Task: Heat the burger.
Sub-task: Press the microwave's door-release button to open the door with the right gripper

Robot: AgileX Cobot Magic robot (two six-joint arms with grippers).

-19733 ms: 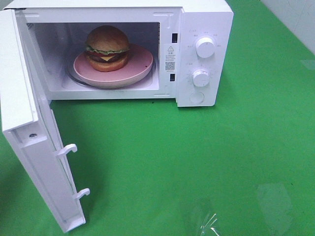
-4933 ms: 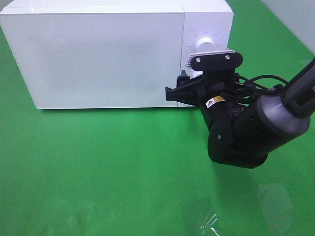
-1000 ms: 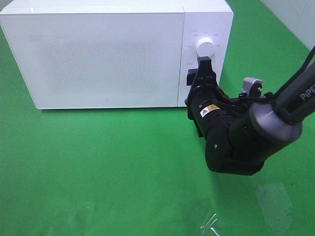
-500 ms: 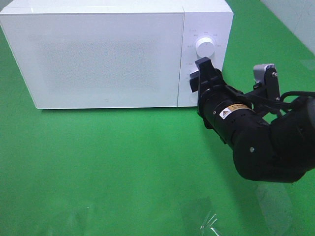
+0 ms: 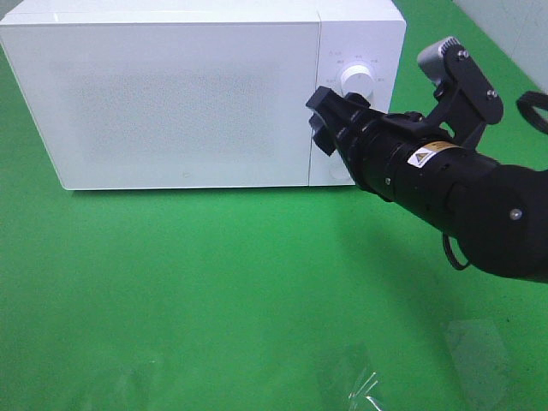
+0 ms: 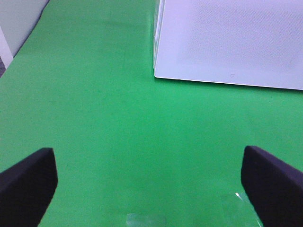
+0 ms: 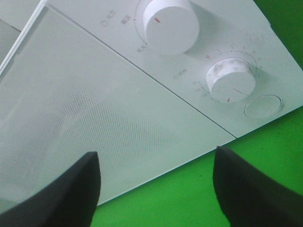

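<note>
The microwave door is shut and the burger cannot be seen. The right claw hangs wide and empty before the dials. The left claw gapes wide over the green counter.

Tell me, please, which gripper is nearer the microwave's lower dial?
Right. The right gripper hovers just before the lower dial, not touching; the left gripper hangs over the cloth, back from the door.

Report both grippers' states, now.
Left gripper: open, holding nothing.
Right gripper: open, holding nothing, facing the closed microwave.
</note>
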